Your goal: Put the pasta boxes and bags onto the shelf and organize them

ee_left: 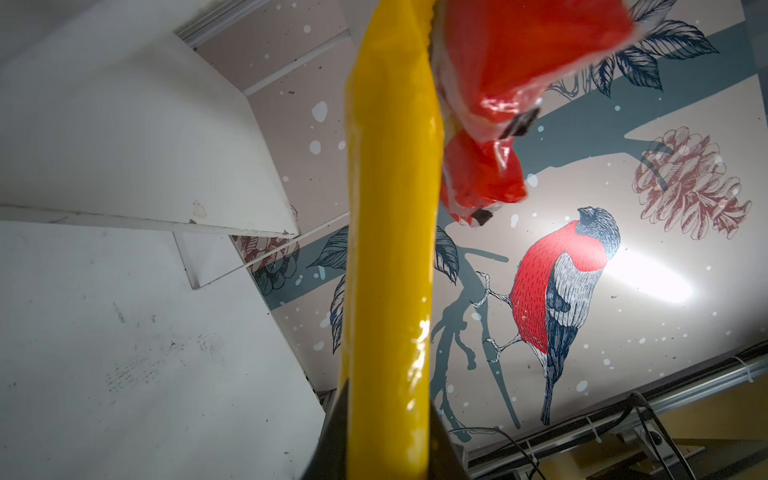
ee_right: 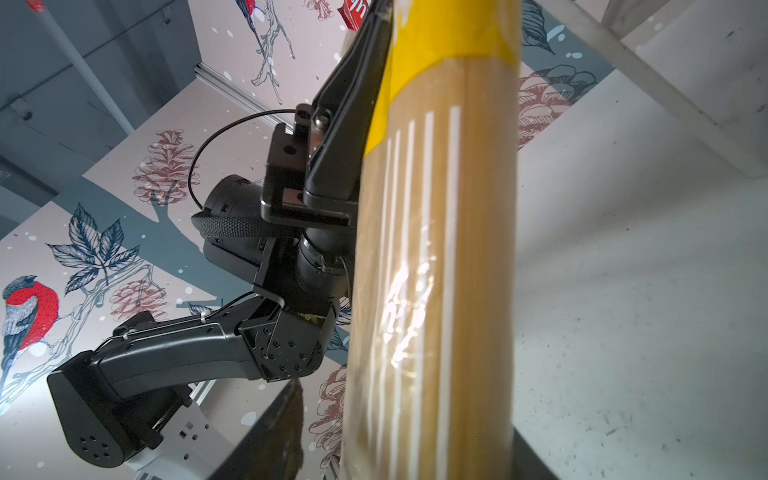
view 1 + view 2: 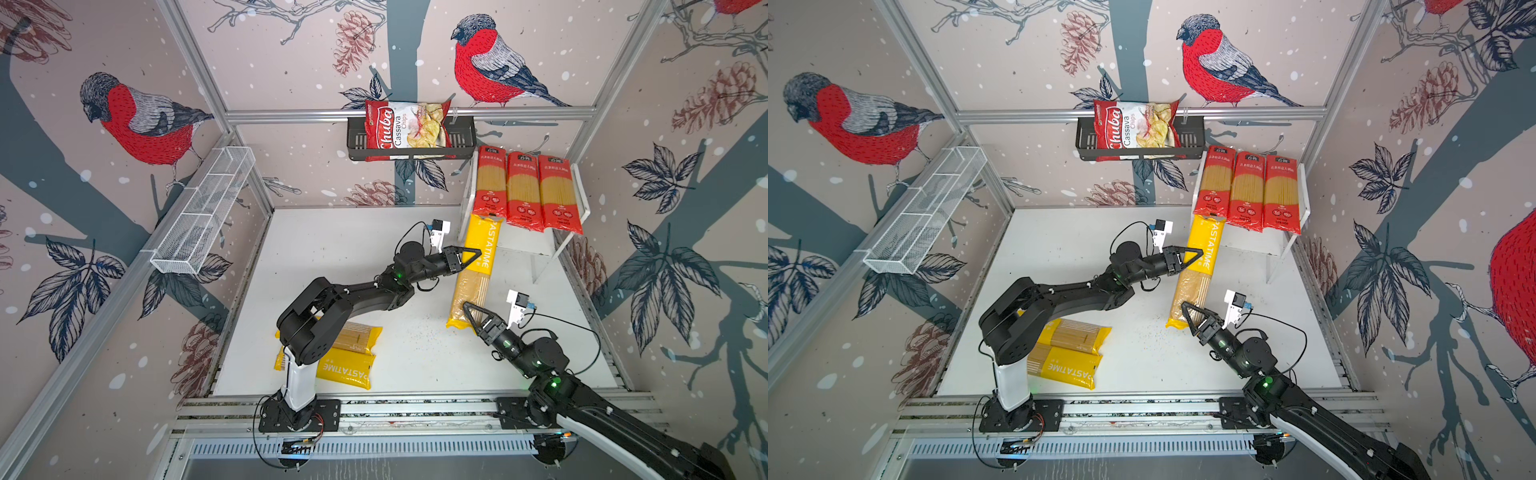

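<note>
Shelf (image 3: 467,195) at back right bears three red packets (image 3: 523,191) on top. A yellow PASTATIME packet (image 3: 471,291) slants toward it, pinched by the left gripper (image 3: 478,252); the right gripper (image 3: 466,305), jaws seemingly apart, straddles its lower end.

Three packets (image 3: 523,191) atop shelf (image 3: 523,245), fourth packet (image 3: 473,274) slanting beneath, two packets (image 3: 345,370) front-left.

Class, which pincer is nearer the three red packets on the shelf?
Left. The left pincer grips the yellow packet close to the red packets; the right pincer stands open at the packet's end farthest from them.
</note>
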{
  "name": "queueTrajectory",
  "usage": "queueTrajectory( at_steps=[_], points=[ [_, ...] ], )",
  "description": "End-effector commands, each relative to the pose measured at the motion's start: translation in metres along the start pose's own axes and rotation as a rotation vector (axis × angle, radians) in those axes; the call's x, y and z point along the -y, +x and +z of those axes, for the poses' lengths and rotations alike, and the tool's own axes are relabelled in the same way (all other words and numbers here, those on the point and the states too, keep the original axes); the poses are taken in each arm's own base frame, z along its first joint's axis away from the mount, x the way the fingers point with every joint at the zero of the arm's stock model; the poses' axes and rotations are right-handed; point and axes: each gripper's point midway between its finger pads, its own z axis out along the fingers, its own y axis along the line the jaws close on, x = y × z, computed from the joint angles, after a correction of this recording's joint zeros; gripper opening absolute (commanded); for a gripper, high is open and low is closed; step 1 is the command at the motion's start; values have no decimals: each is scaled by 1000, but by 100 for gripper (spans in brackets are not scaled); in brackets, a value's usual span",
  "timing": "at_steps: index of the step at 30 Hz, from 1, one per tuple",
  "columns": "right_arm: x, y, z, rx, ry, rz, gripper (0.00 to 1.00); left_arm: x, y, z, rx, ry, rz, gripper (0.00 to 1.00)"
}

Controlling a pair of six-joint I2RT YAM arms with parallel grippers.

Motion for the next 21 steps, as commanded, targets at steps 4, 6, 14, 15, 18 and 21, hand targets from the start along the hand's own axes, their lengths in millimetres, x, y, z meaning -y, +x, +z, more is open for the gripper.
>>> queueTrajectory(
  at_steps=[4,6,14,15,18,21],
  points=[
    [17,0,-7,53,22,6,61,6,-17,16,19,23,42,0],
    [18,-5,-7,80,30,6,62,6,-25,23,15,15,59,0],
    [30,-16,-12,157,75,62,64,-10,-45,31,73,41,2,0],
    [32,-16,-13,164,79,73,65,-9,-49,29,87,53,-1,0],
    [39,-18,-17,188,89,104,67,-3,-60,27,130,70,0,0],
    [42,-22,-18,210,99,117,68,-1,-59,29,156,85,-15,0]
  ],
)
